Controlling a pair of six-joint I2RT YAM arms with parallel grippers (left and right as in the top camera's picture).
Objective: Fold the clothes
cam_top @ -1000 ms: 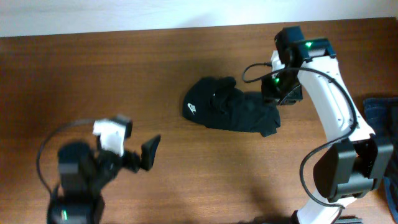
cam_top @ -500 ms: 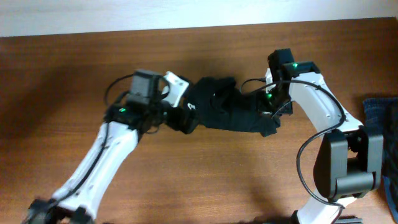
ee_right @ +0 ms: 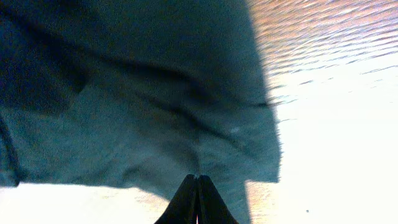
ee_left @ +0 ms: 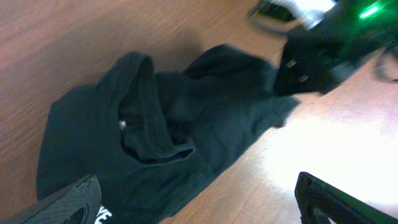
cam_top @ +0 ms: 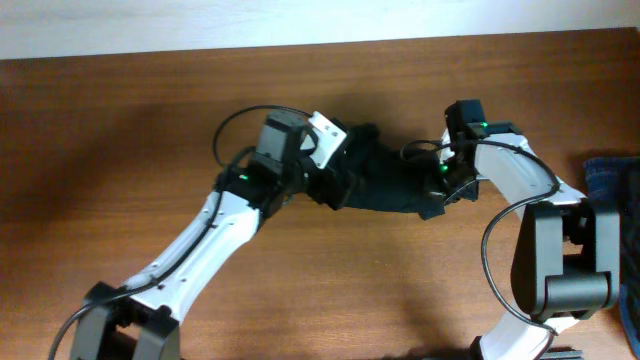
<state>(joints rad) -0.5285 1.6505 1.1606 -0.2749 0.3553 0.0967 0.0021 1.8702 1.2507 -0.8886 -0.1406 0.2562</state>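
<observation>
Brown wood forms the table point(cam_top: 120, 150), and on it, somewhat right of the middle and nearer the far edge than the near one, the black T-shirt point(cam_top: 392, 186) is seen lying crumpled in a loose heap, not spread flat. A blue denim garment point(cam_top: 610, 180) is glimpsed at the table's right edge, well apart from the shirt.

The left gripper point(cam_top: 338, 182) is held over the shirt's left end with its fingers spread as wide as they go and nothing between them. The right gripper point(ee_right: 196, 186) is drawn fully together at the shirt's right end. Its tips are seen meeting on the hem, and creases run away from them, so a thin fold of cloth is judged to be pinched there.

The ribbed collar point(ee_left: 149, 118) is turned up and open in the left wrist view, and a scrap of white print point(ee_left: 99, 216) shows beside the left finger.

The cloth is judged light, limp and prone to sagging and bunching, with no risk of breakage. It is best taken at hems, shoulder seams or the collar, where doubled fabric gives a firmer pinch, and pulled taut between two holds before any fold is laid.
</observation>
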